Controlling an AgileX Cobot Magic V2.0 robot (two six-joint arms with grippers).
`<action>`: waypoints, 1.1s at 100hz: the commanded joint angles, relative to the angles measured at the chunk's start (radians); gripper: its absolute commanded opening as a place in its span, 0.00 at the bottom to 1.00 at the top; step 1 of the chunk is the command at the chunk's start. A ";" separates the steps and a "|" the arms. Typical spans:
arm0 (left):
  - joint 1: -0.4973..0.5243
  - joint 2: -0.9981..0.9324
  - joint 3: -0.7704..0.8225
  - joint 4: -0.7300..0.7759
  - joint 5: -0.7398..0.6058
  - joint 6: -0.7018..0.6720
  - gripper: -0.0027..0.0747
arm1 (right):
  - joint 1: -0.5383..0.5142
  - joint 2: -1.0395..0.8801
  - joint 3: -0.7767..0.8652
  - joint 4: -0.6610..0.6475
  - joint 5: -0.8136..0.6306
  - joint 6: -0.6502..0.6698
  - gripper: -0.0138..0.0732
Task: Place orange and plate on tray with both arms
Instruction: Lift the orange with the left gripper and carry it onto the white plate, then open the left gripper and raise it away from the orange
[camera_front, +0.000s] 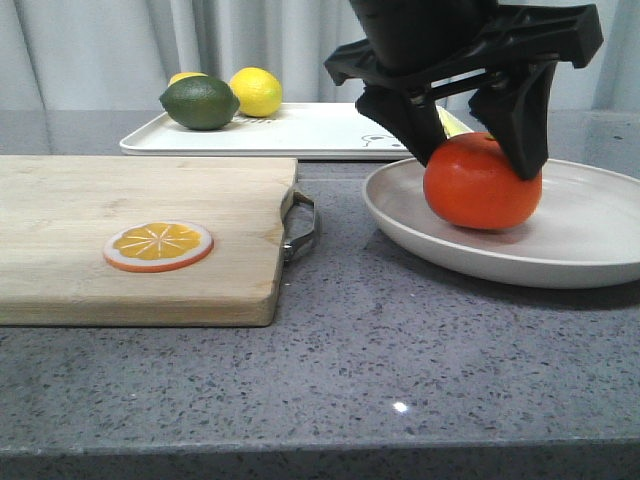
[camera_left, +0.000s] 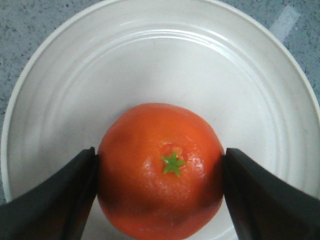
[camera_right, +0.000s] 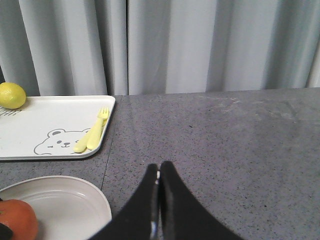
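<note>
I have the left gripper (camera_front: 478, 160) clamped on the orange (camera_front: 482, 183), which sits in the plate (camera_front: 590, 235) on the tabletop (camera_front: 400, 350), the right gripper (camera_right: 159, 186) pinched shut and empty, so next I judge a release, leaving the orange in the plate.

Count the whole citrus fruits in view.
4: the orange on the plate in the left claw; lime and two lemons on the tray.

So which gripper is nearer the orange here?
Left. The left gripper has a finger on each side of the orange; the right gripper, shut, hangs over bare counter beside the plate.
</note>
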 joint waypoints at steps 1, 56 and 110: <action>-0.007 -0.056 -0.034 -0.021 -0.059 0.000 0.47 | -0.007 0.016 -0.033 -0.008 -0.083 -0.002 0.09; -0.005 -0.056 -0.036 -0.017 -0.066 0.000 0.79 | -0.007 0.016 -0.033 -0.008 -0.083 -0.002 0.09; -0.005 -0.219 -0.003 -0.003 -0.068 0.000 0.49 | -0.007 0.016 -0.033 -0.008 -0.081 -0.002 0.09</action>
